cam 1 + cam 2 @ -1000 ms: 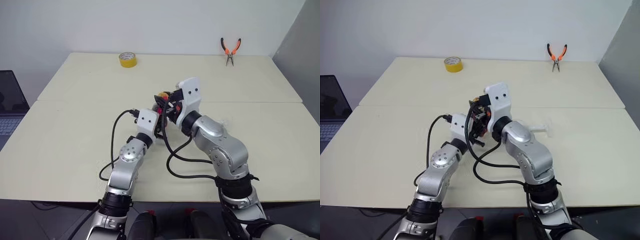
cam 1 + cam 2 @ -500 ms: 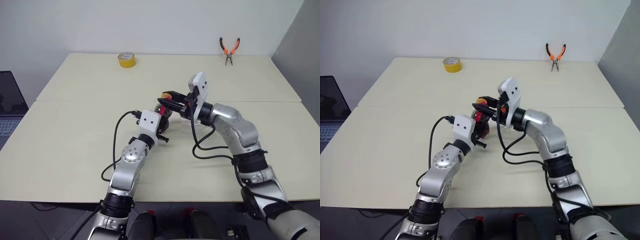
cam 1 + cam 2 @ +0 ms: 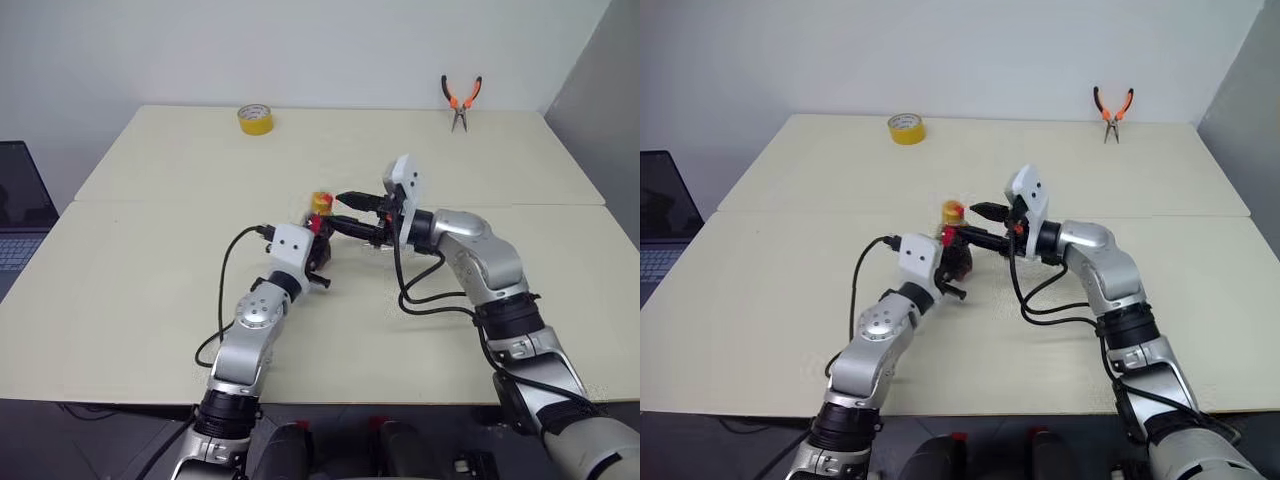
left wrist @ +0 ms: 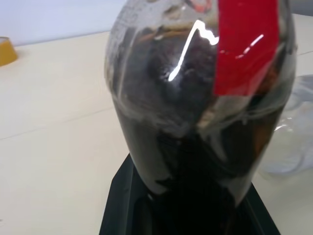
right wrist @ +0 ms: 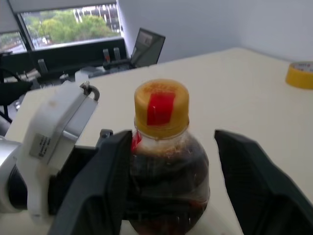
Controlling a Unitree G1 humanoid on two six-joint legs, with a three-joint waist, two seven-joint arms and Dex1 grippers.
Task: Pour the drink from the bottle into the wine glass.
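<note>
From the head, we are seeing our left claw (image 3: 318, 243) clamping the bottle (image 3: 320, 215) upright mid-surface (image 3: 150, 250), our right claw (image 3: 345, 212) spread wide around its yellow cap. At the left wrist, the drink (image 4: 195, 161) is filling the bottle. At the right wrist, both fingers (image 5: 105, 166) are flanking it, apart.

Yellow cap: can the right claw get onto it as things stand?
Probably yes. The right claw stands open beside the yellow cap, its fingers flanking the bottle, nothing between them. The left claw grips the bottle lower down, leaving the cap free.
</note>
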